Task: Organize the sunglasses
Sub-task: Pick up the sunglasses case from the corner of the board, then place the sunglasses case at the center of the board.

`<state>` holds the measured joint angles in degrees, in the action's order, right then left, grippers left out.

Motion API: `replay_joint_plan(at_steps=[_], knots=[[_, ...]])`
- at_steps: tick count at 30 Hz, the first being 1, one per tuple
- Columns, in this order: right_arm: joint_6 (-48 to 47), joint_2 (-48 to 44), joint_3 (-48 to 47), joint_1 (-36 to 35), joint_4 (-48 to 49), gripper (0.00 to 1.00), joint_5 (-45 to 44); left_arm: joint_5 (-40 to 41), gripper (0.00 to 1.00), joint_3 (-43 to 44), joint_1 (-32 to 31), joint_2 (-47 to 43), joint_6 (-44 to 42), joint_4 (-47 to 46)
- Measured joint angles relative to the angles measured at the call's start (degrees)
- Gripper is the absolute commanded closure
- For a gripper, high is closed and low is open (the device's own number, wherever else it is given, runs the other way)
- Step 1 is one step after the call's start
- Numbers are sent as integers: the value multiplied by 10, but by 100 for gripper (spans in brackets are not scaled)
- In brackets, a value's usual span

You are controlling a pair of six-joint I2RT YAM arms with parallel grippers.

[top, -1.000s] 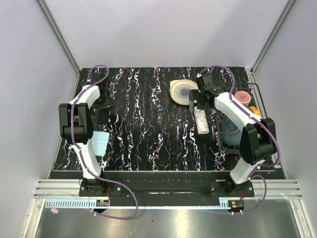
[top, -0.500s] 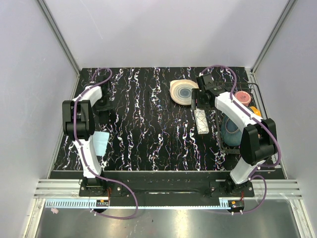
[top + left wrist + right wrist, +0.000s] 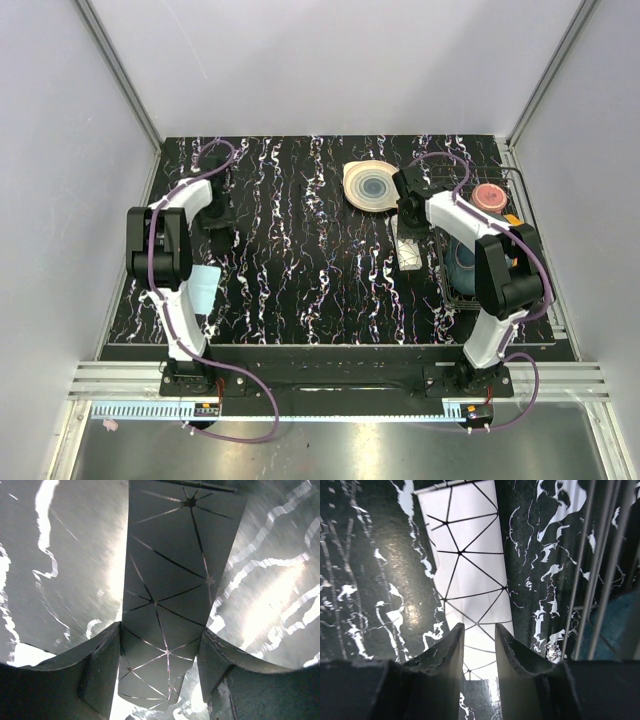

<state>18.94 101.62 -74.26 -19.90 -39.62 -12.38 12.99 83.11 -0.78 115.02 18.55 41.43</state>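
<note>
Since a second ago both hands have narrowed. The left hand [image 3: 161, 630] now clenches the black case [image 3: 170, 570] between its fingers. The right hand [image 3: 478, 627] hangs over the white box [image 3: 465, 555], fingers half-closed, grip unclear. The sunglasses cannot be made out near either hand.

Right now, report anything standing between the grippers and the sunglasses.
No sunglasses show in any view. The left gripper holds the black case between its fingers; the right gripper is over the white box. Either could be hiding them.
</note>
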Motion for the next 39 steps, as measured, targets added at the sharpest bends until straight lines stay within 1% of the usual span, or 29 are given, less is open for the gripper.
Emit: replay_joint_plan(at_steps=[4, 11, 13, 18, 21, 24, 27, 32, 34, 36, 37, 39], knots=[[2, 28, 11, 1, 9, 64, 1, -28, 75, -39, -34, -40, 10, 0], [2, 28, 13, 1, 14, 63, 3, -58, 74, -117, -114, -158, 20, -1], [2, 26, 14, 2, 14, 60, 4, -57, 73, -132, -150, -195, 19, -7], [5, 24, 14, 4, 16, 59, 11, -62, 72, -162, -271, -252, -3, -27], [9, 22, 14, 6, 17, 57, 16, -76, 72, -175, -337, -253, -19, -46], [13, 16, 14, 7, 17, 56, 21, -83, 72, -184, -379, -240, -36, -59], [19, 4, 14, 8, 17, 54, 25, -84, 71, -188, -414, -218, -54, -75], [27, -25, 14, 9, 18, 55, 27, -83, 71, -188, -462, -166, -88, -96], [30, -31, 14, 10, 19, 55, 30, -83, 69, -188, -477, -148, -98, -98], [32, -33, 14, 11, 20, 55, 31, -78, 64, -188, -487, -135, -107, -99], [33, -33, 14, 11, 21, 55, 32, -73, 59, -188, -492, -135, -111, -98], [35, -33, 14, 12, 21, 55, 37, -67, 39, -188, -496, -135, -113, -99]])
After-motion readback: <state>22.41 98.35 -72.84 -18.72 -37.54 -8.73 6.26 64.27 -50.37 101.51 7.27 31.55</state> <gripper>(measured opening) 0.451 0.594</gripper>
